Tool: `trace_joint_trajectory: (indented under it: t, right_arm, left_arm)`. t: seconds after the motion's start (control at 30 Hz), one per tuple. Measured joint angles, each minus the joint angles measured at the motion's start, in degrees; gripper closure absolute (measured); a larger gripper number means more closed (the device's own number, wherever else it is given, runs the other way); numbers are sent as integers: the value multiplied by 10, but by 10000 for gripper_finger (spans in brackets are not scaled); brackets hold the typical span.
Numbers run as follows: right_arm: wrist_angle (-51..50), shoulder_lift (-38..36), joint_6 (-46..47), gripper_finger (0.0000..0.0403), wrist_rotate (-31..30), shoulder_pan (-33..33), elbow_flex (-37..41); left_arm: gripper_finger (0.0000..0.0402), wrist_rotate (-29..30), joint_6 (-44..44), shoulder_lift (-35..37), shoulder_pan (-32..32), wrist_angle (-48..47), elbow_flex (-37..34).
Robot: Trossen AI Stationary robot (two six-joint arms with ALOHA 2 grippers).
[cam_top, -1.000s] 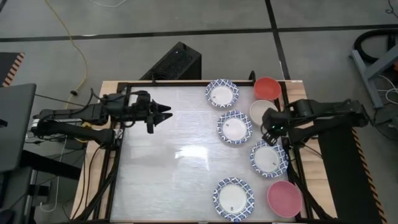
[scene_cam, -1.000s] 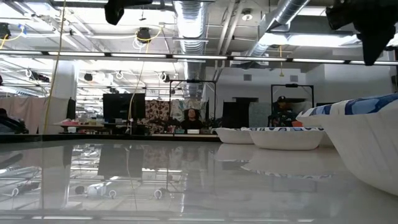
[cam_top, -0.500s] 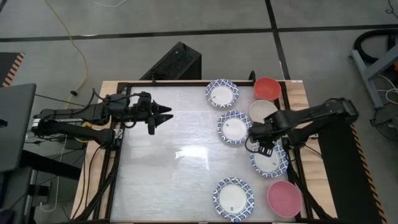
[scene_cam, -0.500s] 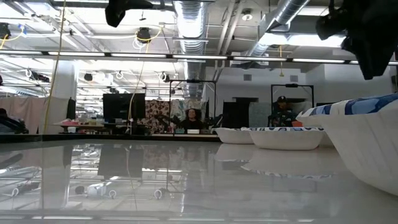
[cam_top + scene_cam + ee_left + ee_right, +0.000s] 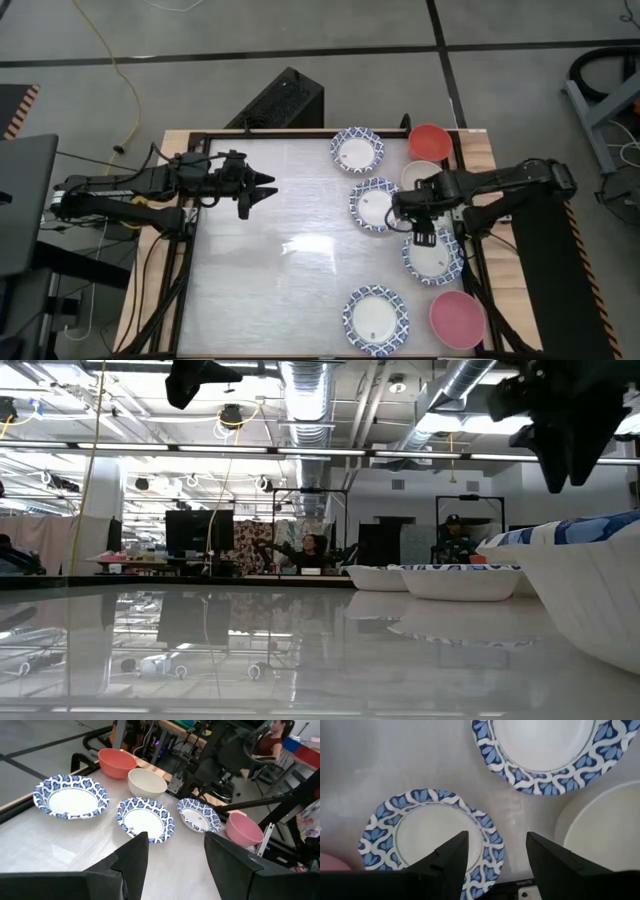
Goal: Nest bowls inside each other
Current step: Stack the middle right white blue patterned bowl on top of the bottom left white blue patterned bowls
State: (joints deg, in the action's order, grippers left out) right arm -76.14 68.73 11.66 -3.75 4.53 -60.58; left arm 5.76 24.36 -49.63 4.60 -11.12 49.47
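Seven bowls stand on their bases along the table's right side. Four are blue-rimmed (image 5: 357, 150), (image 5: 378, 205), (image 5: 432, 255), (image 5: 376, 318); the others are a red bowl (image 5: 430, 141), a cream bowl (image 5: 418, 175) and a pink bowl (image 5: 457, 318). My right gripper (image 5: 412, 218) hangs open, pointing down over the gap between the middle blue-rimmed bowl (image 5: 545, 745), the nearer blue-rimmed bowl (image 5: 432, 837) and the cream bowl (image 5: 605, 830), touching none of them. My left gripper (image 5: 268, 186) waits open above the table's far left, pointing level toward the bowls (image 5: 145, 817).
A black frame (image 5: 200, 135) runs around the tabletop. The broad glossy stretch of table (image 5: 290, 260) left of the bowls holds nothing. Beyond the far edge a person (image 5: 312, 550) sits in the room behind.
My right gripper has moved from above the cream bowl toward the table's left and a little down, rolling about its own axis, and now hangs over the gap between three bowls. No bowl has moved.
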Motion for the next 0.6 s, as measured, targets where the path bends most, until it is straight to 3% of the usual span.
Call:
trace_joint_trajectory:
  t: [0.2, 0.6]
  right_arm:
    - [40, -6, -56, 184, 40, -39, 67]
    - [106, -5, -135, 184, 58, -29, 160]
  left_arm:
    - [219, 6, 0, 0, 0, -10, 0]
    - [219, 17, 0, 0, 0, -17, 0]
